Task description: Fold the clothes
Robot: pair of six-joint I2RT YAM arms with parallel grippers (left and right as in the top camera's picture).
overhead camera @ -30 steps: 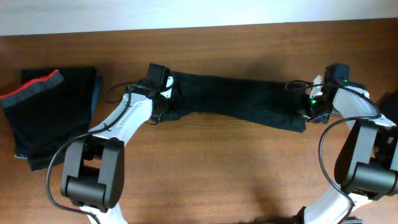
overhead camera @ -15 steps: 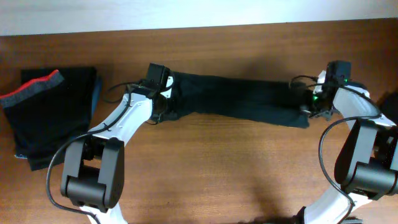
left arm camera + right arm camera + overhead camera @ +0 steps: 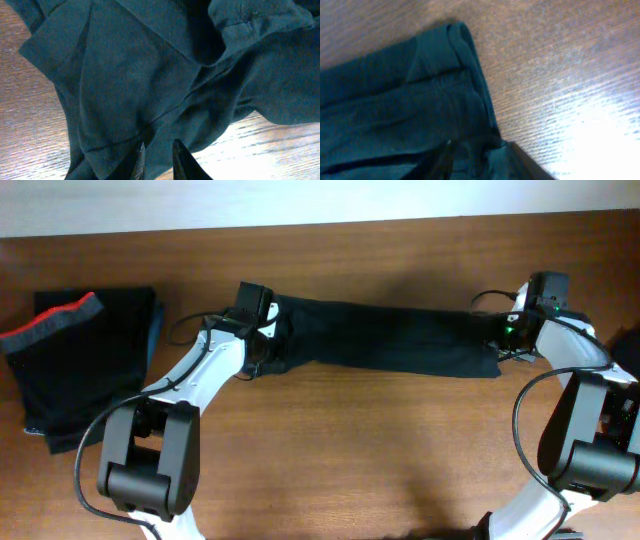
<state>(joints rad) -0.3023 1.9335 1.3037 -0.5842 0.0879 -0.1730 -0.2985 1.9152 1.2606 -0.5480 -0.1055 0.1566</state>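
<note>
A dark garment (image 3: 385, 340) lies stretched in a long band across the back of the wooden table, between both arms. My left gripper (image 3: 262, 350) is part open over its left end; the left wrist view shows the fingers (image 3: 159, 157) apart above the dark cloth (image 3: 150, 75). My right gripper (image 3: 505, 345) is opening at its right end; in the right wrist view the fingers (image 3: 480, 155) are apart at the hemmed edge (image 3: 410, 100) of the cloth.
A folded stack of dark clothes with a red and grey band (image 3: 75, 355) lies at the left of the table. Another dark item (image 3: 628, 350) shows at the right edge. The table's back edge meets a white wall (image 3: 300, 200).
My right gripper has moved right and slightly back, pulling the garment's right end tauter and straighter. The left arm has stayed still.
</note>
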